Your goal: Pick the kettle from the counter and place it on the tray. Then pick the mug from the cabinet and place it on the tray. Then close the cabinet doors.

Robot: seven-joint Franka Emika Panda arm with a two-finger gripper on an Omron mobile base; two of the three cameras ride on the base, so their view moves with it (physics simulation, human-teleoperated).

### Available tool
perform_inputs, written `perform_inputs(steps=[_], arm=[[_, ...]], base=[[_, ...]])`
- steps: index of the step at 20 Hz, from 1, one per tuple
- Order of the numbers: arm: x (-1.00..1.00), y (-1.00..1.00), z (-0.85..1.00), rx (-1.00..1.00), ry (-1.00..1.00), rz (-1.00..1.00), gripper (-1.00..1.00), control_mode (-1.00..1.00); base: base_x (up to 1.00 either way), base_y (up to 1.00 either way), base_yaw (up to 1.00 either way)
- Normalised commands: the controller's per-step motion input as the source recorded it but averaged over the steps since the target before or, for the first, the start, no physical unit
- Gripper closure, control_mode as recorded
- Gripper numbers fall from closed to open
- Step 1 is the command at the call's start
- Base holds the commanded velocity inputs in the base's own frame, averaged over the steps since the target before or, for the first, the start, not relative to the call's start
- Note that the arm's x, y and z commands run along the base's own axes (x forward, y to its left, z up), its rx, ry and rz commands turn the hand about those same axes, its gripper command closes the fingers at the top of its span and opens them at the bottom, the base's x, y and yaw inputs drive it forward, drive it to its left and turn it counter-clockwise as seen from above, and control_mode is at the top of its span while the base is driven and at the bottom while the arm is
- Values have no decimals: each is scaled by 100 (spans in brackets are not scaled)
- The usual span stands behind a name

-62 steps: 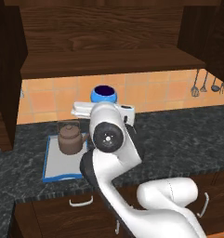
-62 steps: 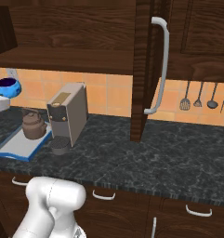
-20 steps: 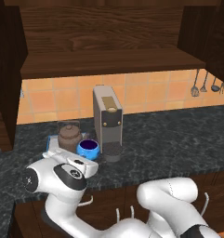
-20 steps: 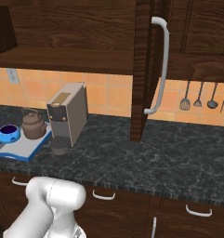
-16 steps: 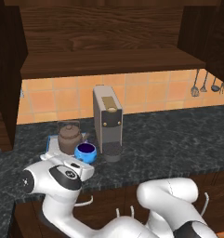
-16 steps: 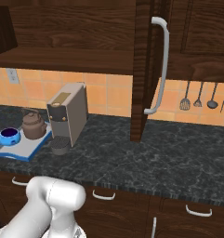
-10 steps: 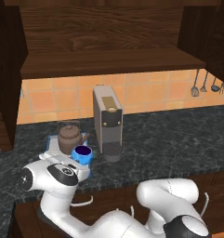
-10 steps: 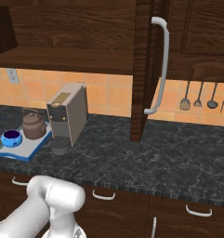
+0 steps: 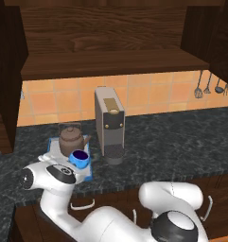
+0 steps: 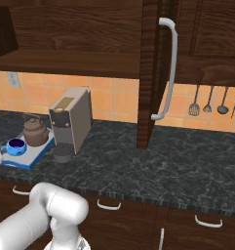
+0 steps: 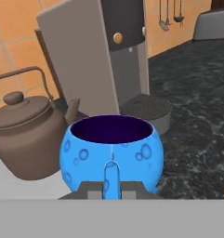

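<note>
My pincer (image 11: 111,191) pinched the blue mug (image 11: 112,151) by its handle, the kettle (image 11: 30,137) just beside it. I think the mug was just above the tray (image 10: 22,158). Next I needed to let go, then shut the cabinet doors (image 10: 155,73).

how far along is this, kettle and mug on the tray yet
Kettle already sits on the tray. The mug is in hand: the gripper is shut on its handle, low over the tray. Left: release it, then close the cabinet doors, which stand open.
</note>
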Motion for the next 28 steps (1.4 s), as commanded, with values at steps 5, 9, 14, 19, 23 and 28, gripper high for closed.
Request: perform_inputs(steps=[5,9,14,19,23,28], arm=[[32,13,-15,0,3,0,100,-100],[30,21,-29,0,9,0,100,-100],[24,22,-34,0,6,0,100,-100],[21,17,-35,0,0,0,100,-100],[19,14,-37,0,0,0,100,-100],[15,18,-36,0,0,0,100,-100]], base=[[0,0,0],[0,0,0],[0,0,0],[0,0,0],[0,0,0],[0,0,0]])
